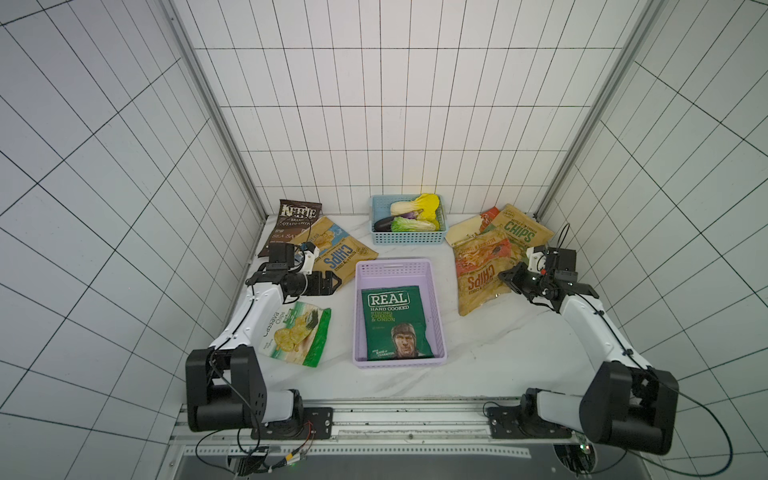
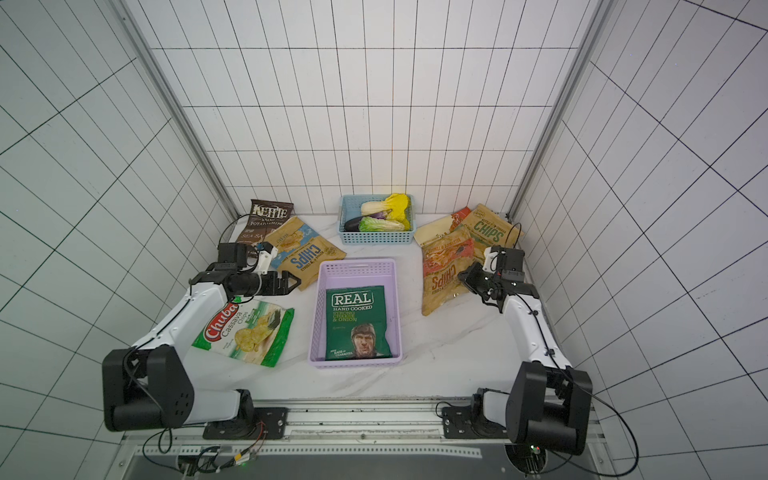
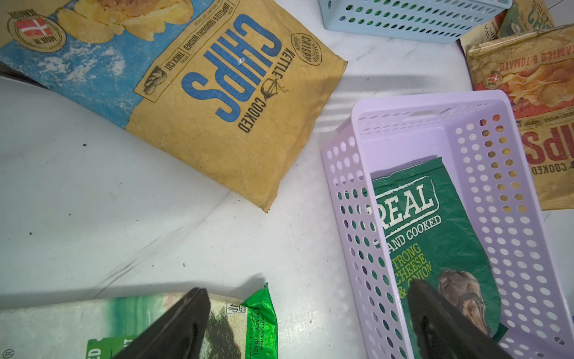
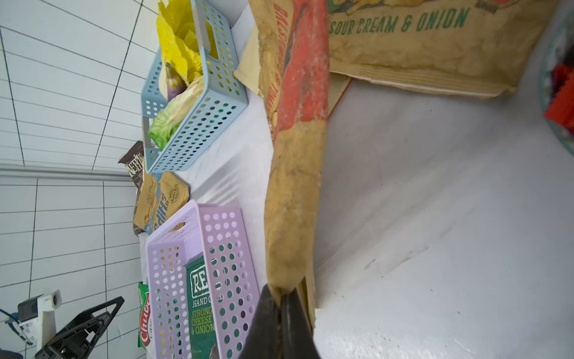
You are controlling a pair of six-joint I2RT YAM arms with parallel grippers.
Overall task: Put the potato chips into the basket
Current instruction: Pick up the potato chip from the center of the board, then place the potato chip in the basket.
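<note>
The bag (image 4: 295, 202) in the right pincer (image 4: 281, 293) is tan with a red band; the basket (image 4: 226, 223) beside it is perforated lilac.

The basket (image 1: 358, 316) is smooth plastic. The blue-label chips bag (image 3: 217, 140) looks like matt, creased paper; the green bag (image 1: 392, 328) glossy; the surface (image 1: 498, 357) smooth, faintly veined.

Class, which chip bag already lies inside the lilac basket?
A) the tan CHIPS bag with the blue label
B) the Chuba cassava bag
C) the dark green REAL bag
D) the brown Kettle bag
C: the dark green REAL bag lies flat on the floor of the lilac basket, within its walls, in both top views.
</note>
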